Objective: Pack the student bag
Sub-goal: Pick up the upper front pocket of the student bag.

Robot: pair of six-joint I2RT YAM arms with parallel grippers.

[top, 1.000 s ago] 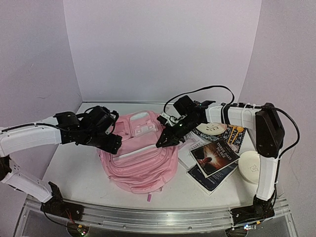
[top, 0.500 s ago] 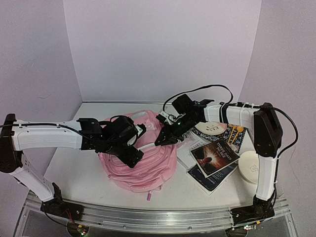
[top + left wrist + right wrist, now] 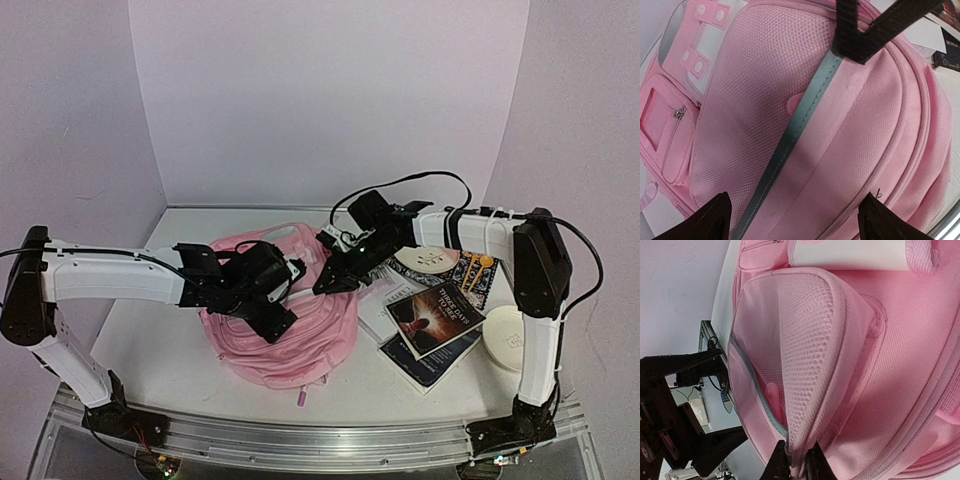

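Right end effector [image 3: 794, 461] pinching student bag [image 3: 910, 340]'s mesh pocket [image 3: 805, 340], left end effector [image 3: 796, 218] spread

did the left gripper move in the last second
Yes. The left gripper moved right, from beside the student bag to over its middle, nearer the books.

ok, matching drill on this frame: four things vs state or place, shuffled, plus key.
Column one:
1. left pincer
2. right pincer
3. student bag
4. dark-covered book

Column two:
A. shut, pinching pink fabric
B. lying flat, right of the bag
C. open wide, over the bag's front
D. pale pink, lying between the two arms

Pairs: 1-C, 2-A, 3-D, 4-B
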